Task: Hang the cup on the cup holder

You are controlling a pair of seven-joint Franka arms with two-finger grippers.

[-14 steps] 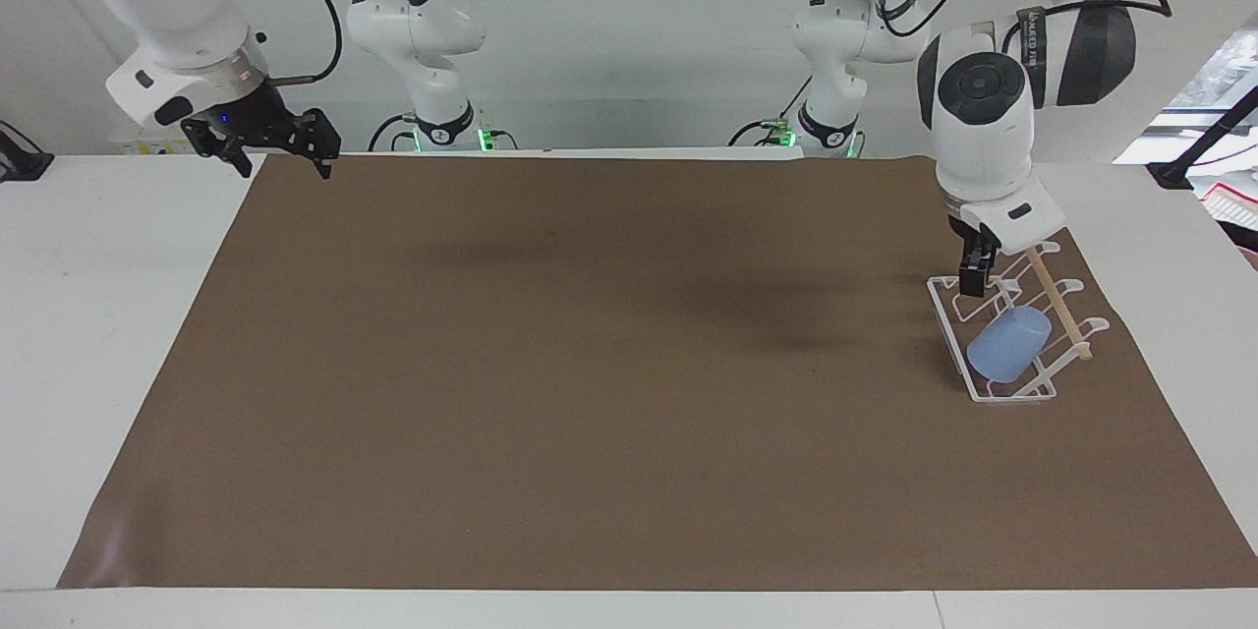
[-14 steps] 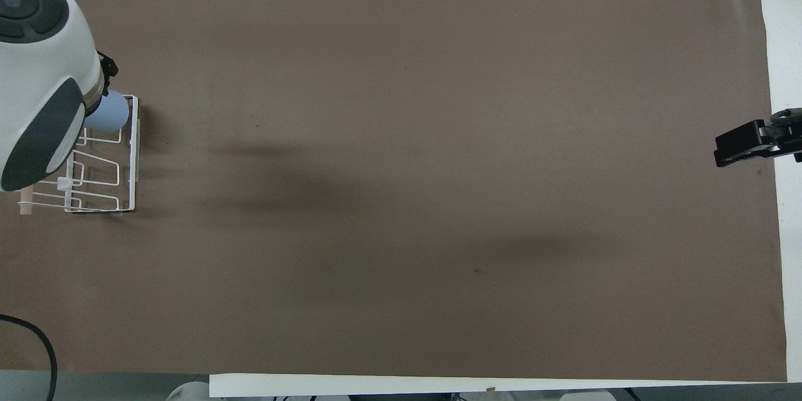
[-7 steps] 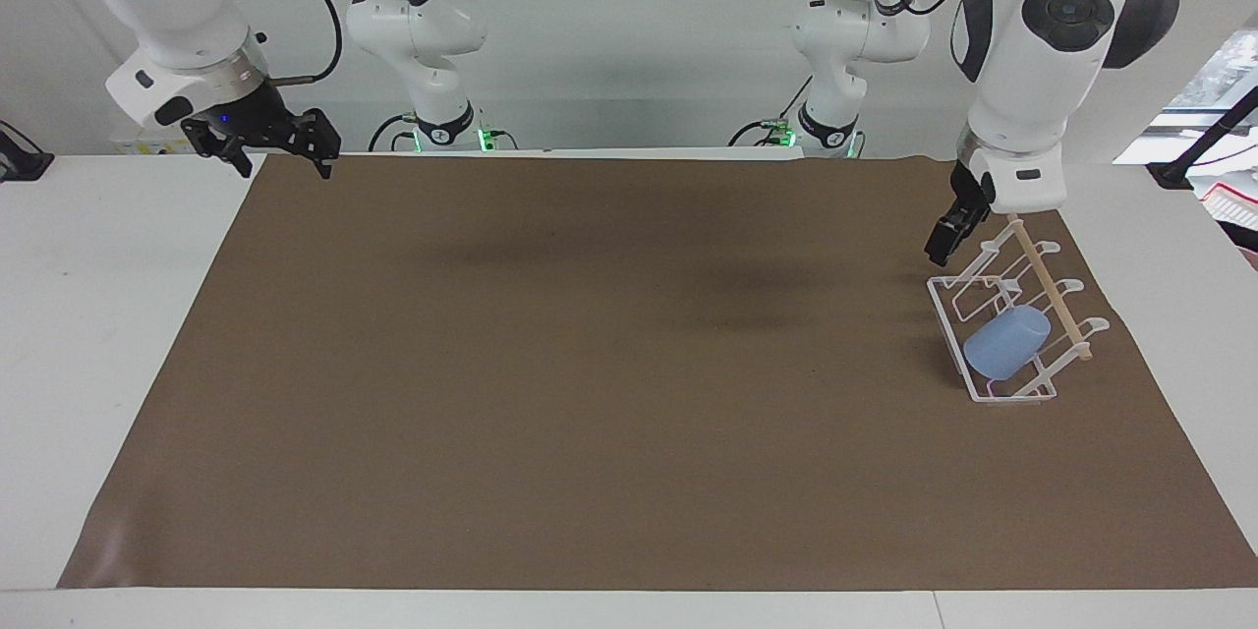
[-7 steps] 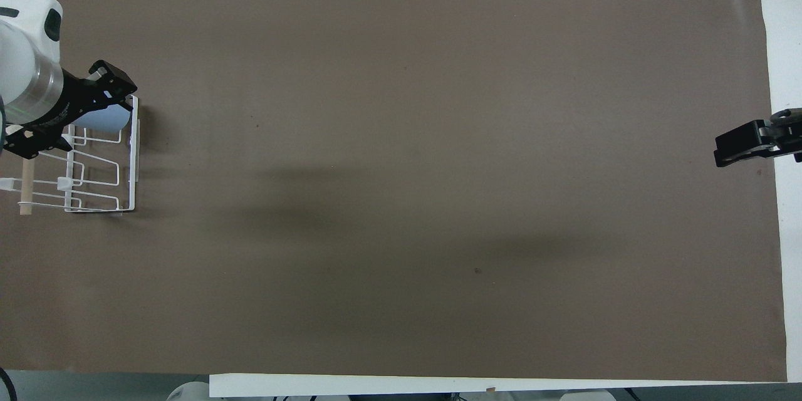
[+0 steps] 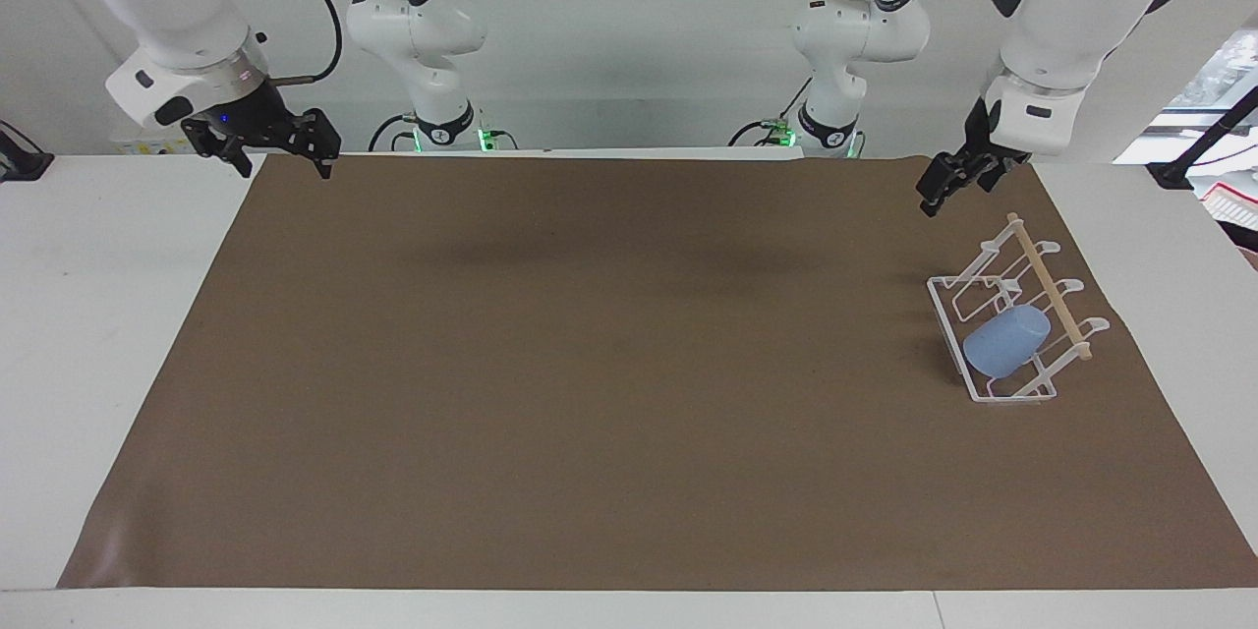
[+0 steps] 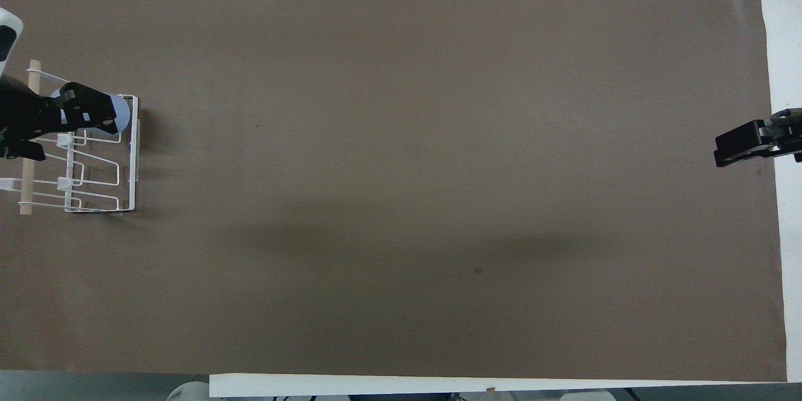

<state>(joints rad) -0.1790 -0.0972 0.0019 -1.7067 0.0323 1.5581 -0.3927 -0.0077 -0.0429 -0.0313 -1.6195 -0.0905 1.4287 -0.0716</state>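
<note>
Our cup (image 5: 1004,342) hangs on the holder (image 5: 1050,287) near the surface's left-arm edge. Our left gripper (image 5: 945,183) holds nothing, fingers wide apart; we lift away gently. Our right gripper (image 5: 275,140), also fully open, waits.

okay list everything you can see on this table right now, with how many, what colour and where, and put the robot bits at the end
cup: one, light blue, lying tilted on a prong of the cup holder, at the end of it farther from the robots
cup holder: one, white wire with a light wooden rod across the top, standing on the mat at the left arm's end of the table
mat: one, brown, covering most of the table
table: one, white, showing around the mat
left gripper: one, black, empty, raised over the mat's edge near the cup holder
right gripper: one, black, open, empty, waiting over the mat's corner at the right arm's end
</note>
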